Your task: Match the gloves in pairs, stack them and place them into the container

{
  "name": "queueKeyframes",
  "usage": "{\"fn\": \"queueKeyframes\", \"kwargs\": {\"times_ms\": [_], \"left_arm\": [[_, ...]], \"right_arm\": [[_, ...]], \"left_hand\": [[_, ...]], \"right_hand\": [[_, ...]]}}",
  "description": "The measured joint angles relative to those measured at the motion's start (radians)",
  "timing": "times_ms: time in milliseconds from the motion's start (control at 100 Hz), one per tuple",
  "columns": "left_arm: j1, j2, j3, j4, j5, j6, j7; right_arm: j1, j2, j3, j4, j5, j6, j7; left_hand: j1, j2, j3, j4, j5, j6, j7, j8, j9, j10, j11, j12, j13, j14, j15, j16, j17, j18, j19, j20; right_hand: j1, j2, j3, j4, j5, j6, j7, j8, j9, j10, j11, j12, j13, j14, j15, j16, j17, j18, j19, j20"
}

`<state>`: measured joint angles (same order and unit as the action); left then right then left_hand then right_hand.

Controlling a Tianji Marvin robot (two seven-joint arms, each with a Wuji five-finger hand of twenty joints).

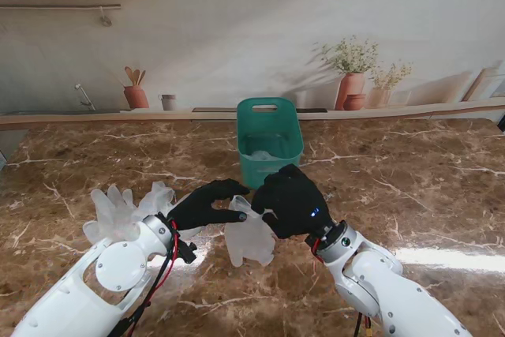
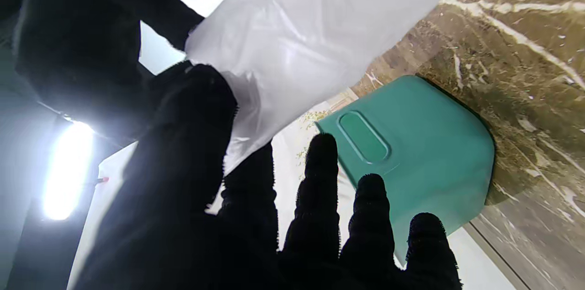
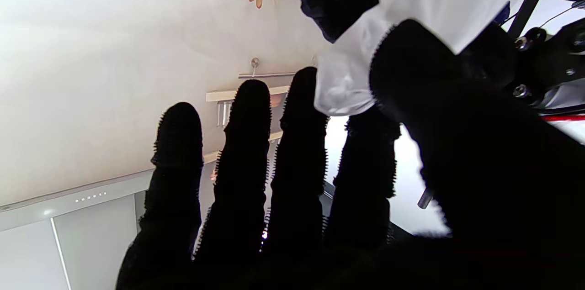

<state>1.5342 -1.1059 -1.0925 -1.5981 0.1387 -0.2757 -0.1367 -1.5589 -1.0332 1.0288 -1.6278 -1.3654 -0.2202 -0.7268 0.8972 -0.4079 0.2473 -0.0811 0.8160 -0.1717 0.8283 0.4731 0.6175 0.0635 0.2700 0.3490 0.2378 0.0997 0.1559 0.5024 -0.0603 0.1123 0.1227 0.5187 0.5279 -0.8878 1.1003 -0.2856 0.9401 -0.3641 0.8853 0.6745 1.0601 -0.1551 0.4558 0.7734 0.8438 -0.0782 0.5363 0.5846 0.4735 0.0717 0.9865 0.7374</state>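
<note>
We hold the translucent glove (image 1: 251, 234) pinched in the right hand (image 1: 293, 199), just before the container (image 1: 269, 138); carry level, release above its opening.

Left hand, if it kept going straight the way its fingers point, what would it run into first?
Probably the right hand: in the stand view the left hand points its fingers at it. Depth is unclear.

Glossy veined marble table (image 1: 410, 195), smooth teal plastic container (image 1: 270, 144), thin translucent filmy glove (image 1: 251, 234), fuzzy black cloth-covered left hand (image 1: 207, 205)
</note>
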Motion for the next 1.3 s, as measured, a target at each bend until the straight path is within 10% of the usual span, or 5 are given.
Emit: {"fn": "queueKeyframes", "kwargs": {"times_ms": [540,710,810,1010,1300], "left_arm": [[0.014,-0.013,0.004,-0.022,-0.009,-0.05,0.028],[0.01,-0.013,0.011,-0.021,-0.003,-0.063,0.039],[0.014,-0.015,0.006,-0.022,0.035,-0.078,0.066],[0.06,-0.021,-0.042,-0.067,0.072,-0.109,0.103],[0.154,0.006,-0.103,-0.176,0.066,-0.177,0.002]], "right_arm": [[-0.199,-0.061,0.173,-0.138,0.402,-0.012,0.366],[-0.205,-0.068,0.165,-0.149,0.491,0.005,0.408],[-0.199,-0.078,0.148,-0.13,0.496,-0.04,0.31],[-0.236,-0.099,0.214,-0.18,0.562,-0.125,0.412],[-0.335,-0.086,0.301,-0.287,0.535,-0.218,0.452]], "left_hand": [[-0.002,0.012,0.119,-0.042,-0.021,-0.003,-0.032,0.267,0.357,-0.058,0.082,0.23,0.249,0.015,0.173,0.128,-0.012,-0.004,0.134,0.291],[-0.024,0.007,0.144,-0.042,-0.021,-0.014,-0.032,0.256,0.357,-0.059,0.082,0.234,0.249,0.016,0.173,0.141,-0.012,0.001,0.174,0.302],[-0.035,-0.043,0.181,-0.063,0.022,-0.021,-0.027,0.132,0.357,-0.059,0.092,0.262,0.3,0.032,0.211,0.17,-0.011,0.035,0.284,0.314],[-0.045,-0.073,0.19,-0.07,0.097,-0.011,-0.005,-0.13,0.455,-0.048,0.172,0.281,0.417,0.075,0.3,0.244,0.013,0.109,0.516,0.292],[-0.042,-0.07,0.162,-0.067,0.125,0.026,-0.005,-0.182,0.48,-0.03,0.2,0.249,0.478,0.088,0.363,0.295,0.039,0.134,0.62,0.283]], "right_hand": [[-0.255,0.079,-0.075,0.1,-0.487,0.453,-0.749,-0.203,-0.367,0.115,-0.2,-0.333,-0.044,0.085,-0.178,-0.067,-0.061,0.039,-0.04,-0.024],[-0.247,0.123,-0.09,0.1,-0.176,0.29,-0.413,-0.125,-0.051,0.084,-0.008,-0.24,0.061,0.088,-0.049,-0.01,0.02,0.042,0.043,-0.014],[-0.146,0.172,-0.093,0.041,0.004,0.097,0.024,-0.263,0.124,0.045,0.069,-0.138,0.134,0.061,0.073,0.055,0.063,0.042,0.143,-0.001],[-0.146,0.26,-0.061,0.041,0.012,0.088,0.074,-0.175,0.156,0.043,0.07,-0.087,0.134,0.061,0.131,0.069,0.061,0.042,0.181,-0.001],[-0.146,0.263,-0.042,0.04,0.043,0.088,0.074,-0.049,0.175,0.049,0.103,-0.046,0.135,0.061,0.194,0.094,0.072,0.052,0.229,0.01]]}}
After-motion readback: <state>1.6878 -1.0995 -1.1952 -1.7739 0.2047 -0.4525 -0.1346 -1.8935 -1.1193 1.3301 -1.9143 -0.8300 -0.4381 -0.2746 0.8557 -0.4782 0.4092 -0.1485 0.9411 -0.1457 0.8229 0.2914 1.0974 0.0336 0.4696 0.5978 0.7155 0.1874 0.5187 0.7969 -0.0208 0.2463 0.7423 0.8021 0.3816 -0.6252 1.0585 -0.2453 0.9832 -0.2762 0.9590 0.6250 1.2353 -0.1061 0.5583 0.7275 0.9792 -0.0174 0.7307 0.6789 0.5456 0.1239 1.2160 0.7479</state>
